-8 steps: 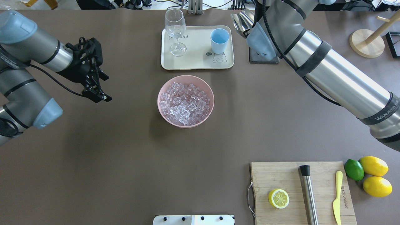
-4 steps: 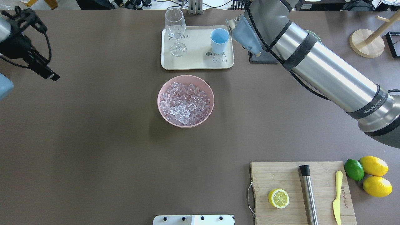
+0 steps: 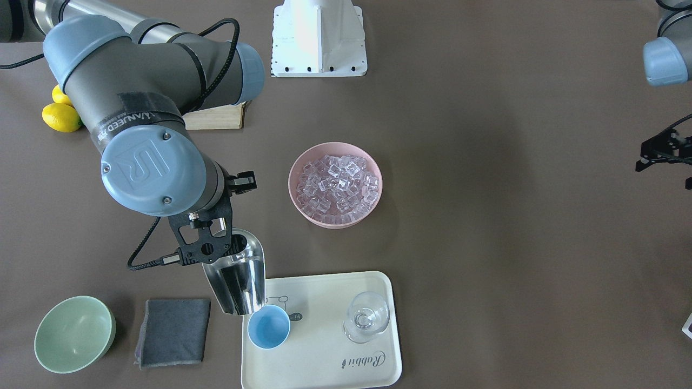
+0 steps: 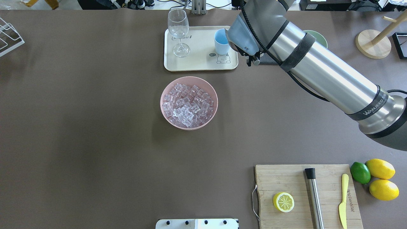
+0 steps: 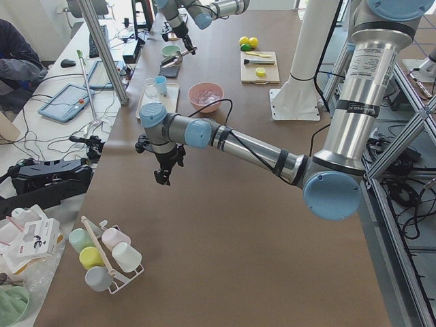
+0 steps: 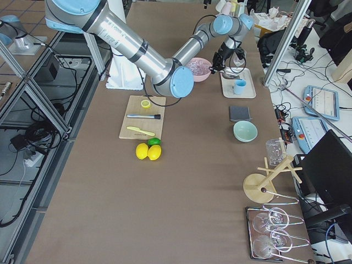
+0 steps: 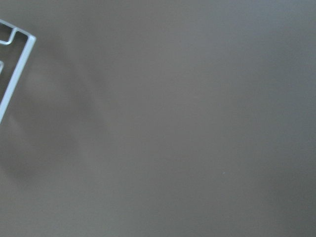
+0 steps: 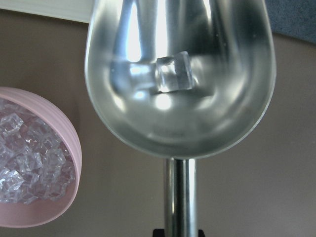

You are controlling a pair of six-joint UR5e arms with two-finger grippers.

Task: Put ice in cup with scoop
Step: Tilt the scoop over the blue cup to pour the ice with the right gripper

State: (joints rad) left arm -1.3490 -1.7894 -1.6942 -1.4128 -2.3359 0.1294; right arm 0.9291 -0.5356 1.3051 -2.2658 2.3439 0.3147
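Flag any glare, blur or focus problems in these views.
Right wrist view: the scoop throws strong white glare streaks, yet the single ice cube in it is sharp. Left wrist view: soft, near-featureless table. Overhead view: evenly lit, crisp.

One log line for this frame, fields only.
stage: pre-pour | right gripper: shut on scoop | scoop: one ice cube inside, lip by cup rim | cup: no ice visible | left gripper: aside, state unclear
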